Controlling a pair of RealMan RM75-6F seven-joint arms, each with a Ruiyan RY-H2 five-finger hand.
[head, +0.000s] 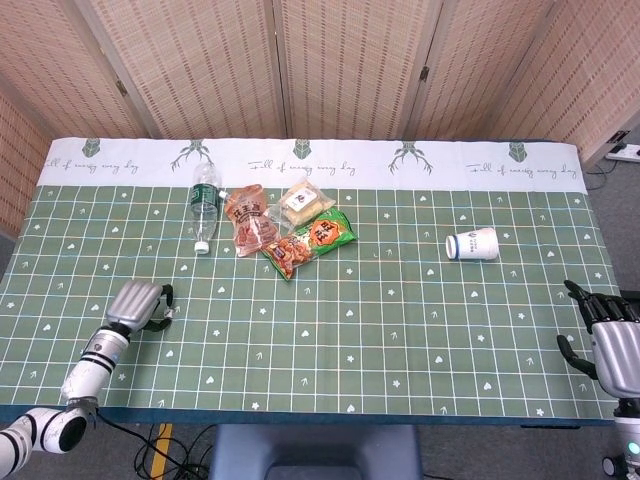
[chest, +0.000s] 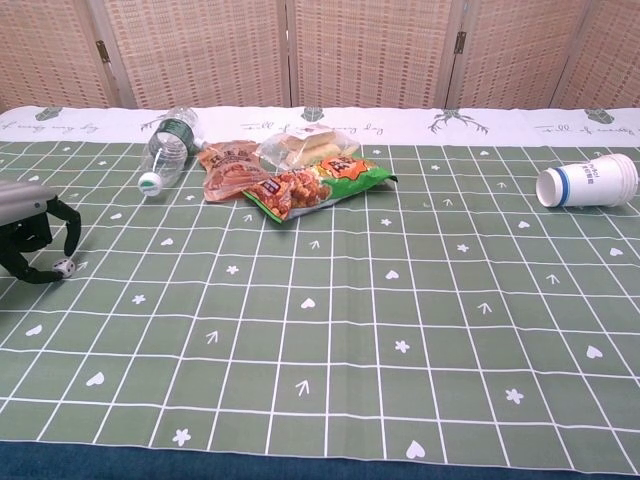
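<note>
A small white die (chest: 64, 267) lies on the green checked tablecloth (chest: 330, 330) near the left front. My left hand (chest: 28, 232) is lowered over it, and a finger and the thumb close on the die from either side, pinching it on the cloth. In the head view the die still shows at the left hand's fingertips. My right hand (head: 611, 343) hovers at the table's right front edge with its fingers spread and nothing in it. The chest view does not show it.
A clear water bottle (head: 204, 202) lies at the back left. Beside it sit an orange snack bag (head: 246, 215), a bread pack (head: 303, 201) and a green snack bag (head: 310, 241). A white paper cup (head: 472, 243) lies on its side at the right.
</note>
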